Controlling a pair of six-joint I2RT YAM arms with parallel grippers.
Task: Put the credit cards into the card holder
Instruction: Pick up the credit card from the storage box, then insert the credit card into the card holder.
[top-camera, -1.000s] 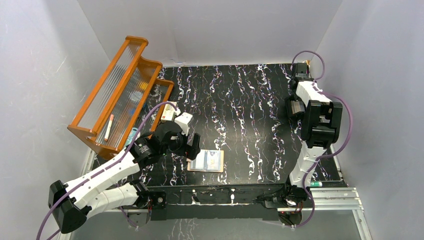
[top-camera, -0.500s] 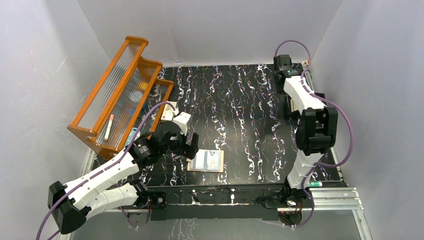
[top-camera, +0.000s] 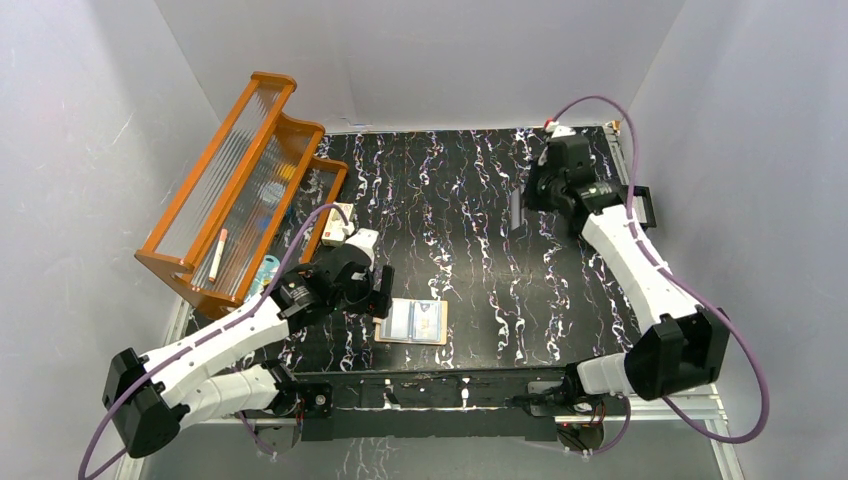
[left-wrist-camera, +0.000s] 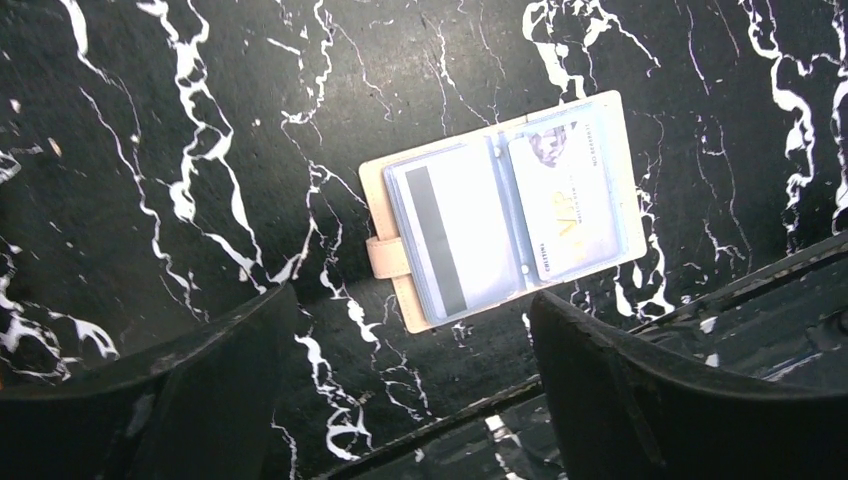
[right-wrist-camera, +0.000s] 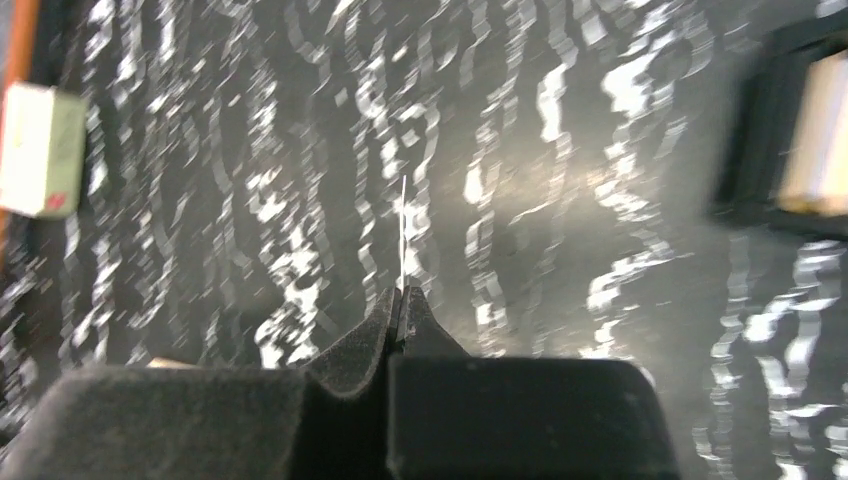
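Note:
The tan card holder (top-camera: 412, 322) lies open near the table's front edge. In the left wrist view the card holder (left-wrist-camera: 395, 262) has a white card with a black stripe (left-wrist-camera: 455, 240) and a pale blue card (left-wrist-camera: 565, 205) in its clear pockets. My left gripper (top-camera: 382, 292) is open and empty, just left of the holder, with the jaws (left-wrist-camera: 410, 385) wide apart above the table. My right gripper (top-camera: 528, 200) is at the back right, above the table, shut on a thin grey card (top-camera: 516, 208). That card shows edge-on (right-wrist-camera: 403, 225) between the closed fingers (right-wrist-camera: 368, 335).
An orange rack (top-camera: 240, 190) stands at the back left. A white box with a red mark (top-camera: 338, 222) sits beside it and also shows in the right wrist view (right-wrist-camera: 40, 150). A black tray (right-wrist-camera: 760, 130) lies at the right edge.
My right arm has swung from the back right corner toward the middle of the table, carrying the grey card. My left gripper has stayed next to the card holder.

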